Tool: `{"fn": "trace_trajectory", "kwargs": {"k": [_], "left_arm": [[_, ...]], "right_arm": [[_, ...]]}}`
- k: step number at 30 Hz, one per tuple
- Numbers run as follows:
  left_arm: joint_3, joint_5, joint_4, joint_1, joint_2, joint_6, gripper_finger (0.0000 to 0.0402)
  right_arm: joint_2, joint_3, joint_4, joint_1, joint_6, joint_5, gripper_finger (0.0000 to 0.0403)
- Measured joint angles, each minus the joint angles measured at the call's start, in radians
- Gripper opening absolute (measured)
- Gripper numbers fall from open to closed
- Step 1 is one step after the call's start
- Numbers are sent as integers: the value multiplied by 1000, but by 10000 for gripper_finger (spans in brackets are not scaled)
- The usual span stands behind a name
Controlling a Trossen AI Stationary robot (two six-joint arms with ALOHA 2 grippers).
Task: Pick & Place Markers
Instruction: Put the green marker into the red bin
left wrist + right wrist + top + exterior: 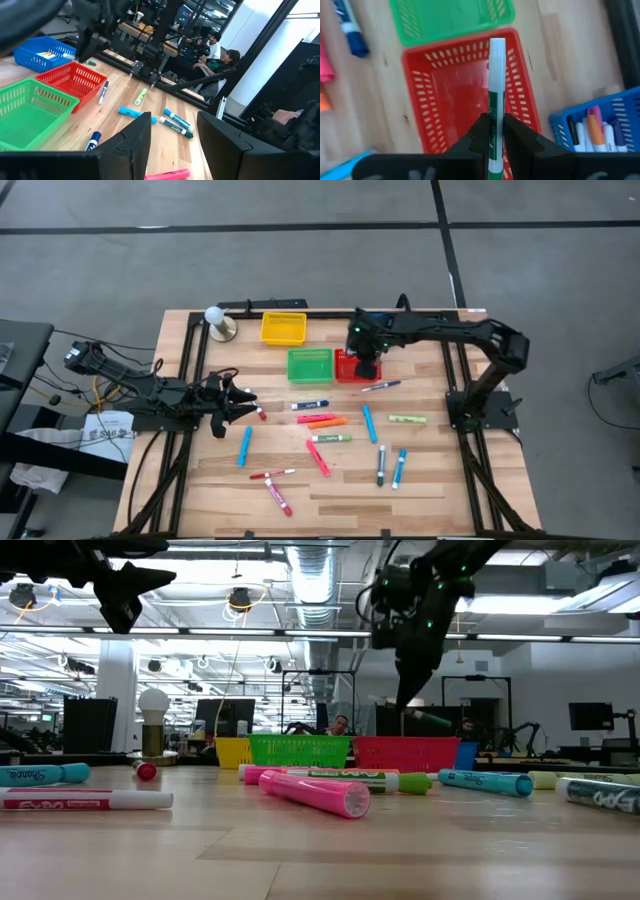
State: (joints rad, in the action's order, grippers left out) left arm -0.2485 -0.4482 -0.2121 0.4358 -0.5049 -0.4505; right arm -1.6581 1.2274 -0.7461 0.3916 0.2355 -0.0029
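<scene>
My right gripper (492,131) clamps a green-and-white marker (495,95) above the red basket (445,90); its label is unreadable. Left gripper (172,137) apart.

**Wooden table — what lies on it**

Light plank table (340,490), dark frame rails along its sides. Upper centre of the high view: yellow basket (283,328), green basket (310,364), red basket (350,366). Upper left — a white bulb on a round base (218,322). Markers (330,438) lie scattered singly across centre and lower frame.

Green marker (494,95) held above red basket (450,95)
</scene>
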Motion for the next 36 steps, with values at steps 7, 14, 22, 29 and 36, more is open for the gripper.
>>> {"fn": "trace_trajectory", "kwargs": {"k": [7,14,22,29,36], "left_arm": [[0,0,-5,0,0,0,159],[0,0,-6,0,0,0,159],[0,0,-8,0,0,0,159],[0,0,-14,0,0,0,159],[0,0,-14,0,0,0,159]], "right_arm": [[-96,30,3,33,3,-8,40],[-193,108,-17,38,4,-51,39],[-260,173,-92,36,1,-55,43],[-262,179,-129,36,-18,-62,43],[-262,179,-140,36,-18,-85,63]]}}
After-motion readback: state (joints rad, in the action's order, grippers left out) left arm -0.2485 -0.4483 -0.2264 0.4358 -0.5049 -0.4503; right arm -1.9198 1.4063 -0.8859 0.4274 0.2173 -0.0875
